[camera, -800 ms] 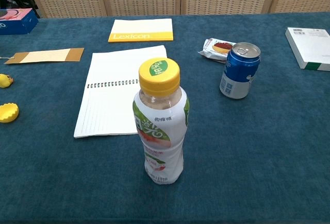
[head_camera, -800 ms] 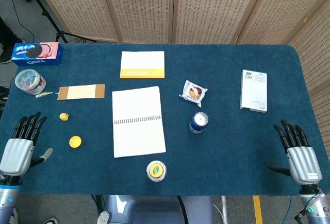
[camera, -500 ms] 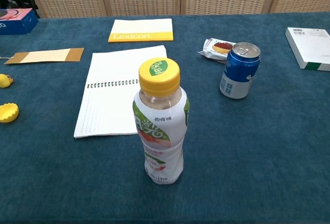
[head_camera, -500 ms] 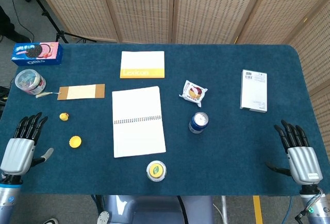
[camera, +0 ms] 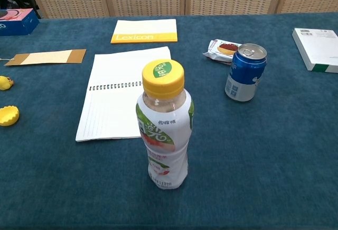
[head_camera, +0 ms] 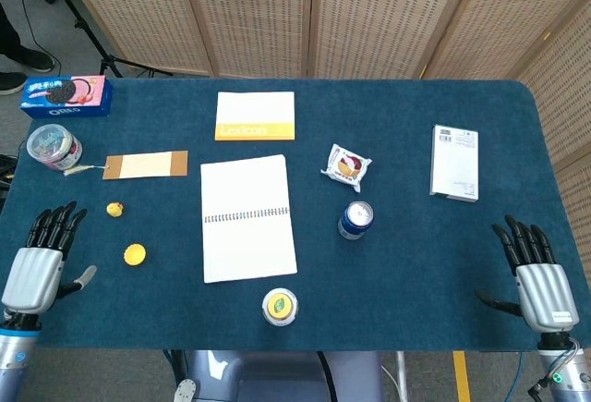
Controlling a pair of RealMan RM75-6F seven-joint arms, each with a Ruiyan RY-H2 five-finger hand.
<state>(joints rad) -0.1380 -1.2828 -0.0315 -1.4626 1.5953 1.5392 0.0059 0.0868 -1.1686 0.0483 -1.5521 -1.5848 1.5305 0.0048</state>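
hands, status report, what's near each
Left hand open, holding nothing; yellow cap nearest. Right hand open, apart from white box. Bottle upright, untouched.

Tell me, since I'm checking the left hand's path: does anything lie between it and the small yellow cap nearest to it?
Nothing visible does. In the head view the left hand lies open at the table's left edge, and only bare blue cloth separates it from the yellow cap. The little yellow toy lies farther back, off that line.

The cookie box (camera: 16, 21) is cut off by the chest view's left edge, and the white box (camera: 317, 49) by its right.
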